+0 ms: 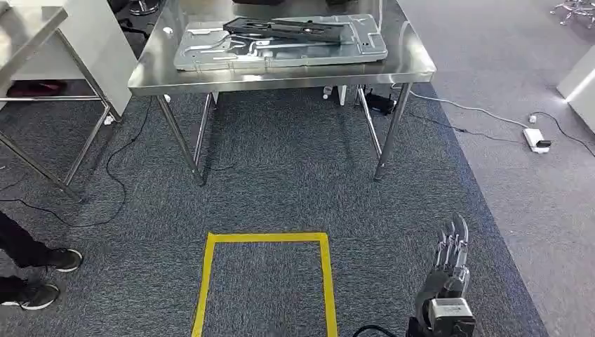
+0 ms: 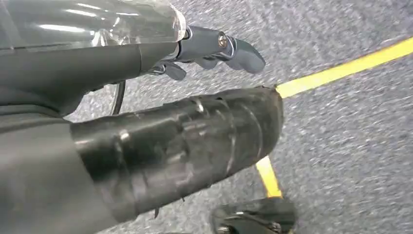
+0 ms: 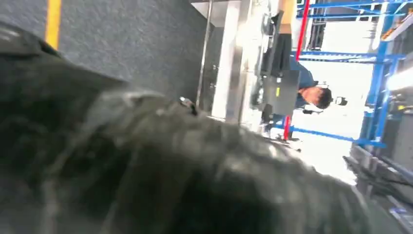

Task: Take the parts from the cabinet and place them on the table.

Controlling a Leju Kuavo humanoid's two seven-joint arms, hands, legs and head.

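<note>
Right hand: silver segmented fingers, grey wrist block, black cable. Left hand: grey, screw visible.

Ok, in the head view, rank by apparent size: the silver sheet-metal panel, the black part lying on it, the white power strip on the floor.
1. Silver sheet-metal panel, covering much of the steel table.
2. Black part, long and narrower, lying on the panel.
3. White power strip, clearly smallest.

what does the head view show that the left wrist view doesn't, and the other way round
Head view alone: the steel table carrying a grey metal panel with a black part on it, a person's shoes, and the right hand, fingers straight and holding nothing. Left wrist view alone: the left hand, close up, holding nothing. Both: grey carpet and yellow tape.
</note>
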